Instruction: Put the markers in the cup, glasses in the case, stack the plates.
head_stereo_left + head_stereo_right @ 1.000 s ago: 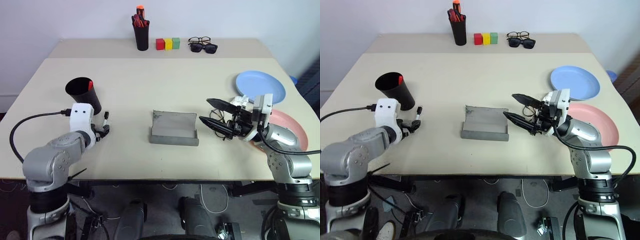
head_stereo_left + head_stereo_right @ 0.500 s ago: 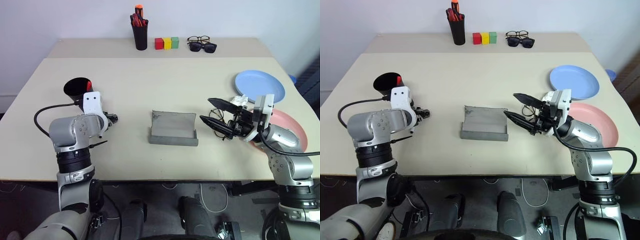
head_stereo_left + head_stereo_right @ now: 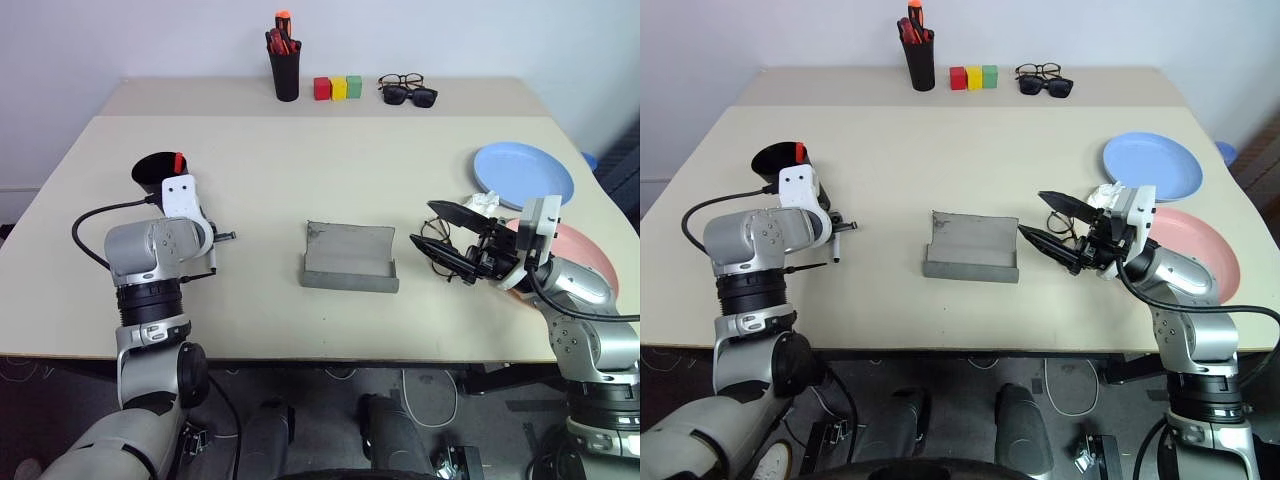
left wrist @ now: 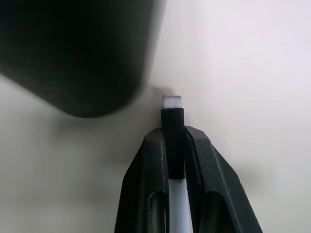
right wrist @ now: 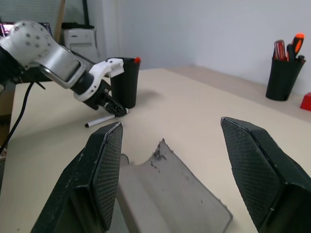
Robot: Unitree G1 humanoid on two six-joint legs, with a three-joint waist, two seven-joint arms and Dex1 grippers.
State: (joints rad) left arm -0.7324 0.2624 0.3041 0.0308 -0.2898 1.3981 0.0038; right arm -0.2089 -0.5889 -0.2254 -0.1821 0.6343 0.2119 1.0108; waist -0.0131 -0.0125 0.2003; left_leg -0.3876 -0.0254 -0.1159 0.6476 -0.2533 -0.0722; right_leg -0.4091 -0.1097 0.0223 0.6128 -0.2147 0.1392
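Note:
My left gripper [image 3: 221, 238] is shut on a slim marker [image 4: 173, 120], black at the end with a white body, low over the table beside the black cup [image 3: 155, 172]. The right wrist view shows that marker [image 5: 103, 119] sticking out of the fingers. A second marker's orange-red cap [image 3: 179, 160] pokes out of the cup. My right gripper [image 3: 423, 224] hangs open over the wire-framed glasses [image 3: 434, 250], right of the open grey case [image 3: 349, 257]. The light blue plate [image 3: 524, 173] and the pink plate [image 3: 582, 243] lie apart at the right.
A black pen holder [image 3: 286, 70] with red-topped pens, three coloured blocks [image 3: 336, 88], another pair of spectacles [image 3: 400, 79] and sunglasses [image 3: 411, 96] stand along the back. A crumpled white scrap [image 3: 481, 203] lies between the plates.
My left gripper has closed on the marker, and its arm has swung forward toward the cup. The right gripper stays open in about the same place.

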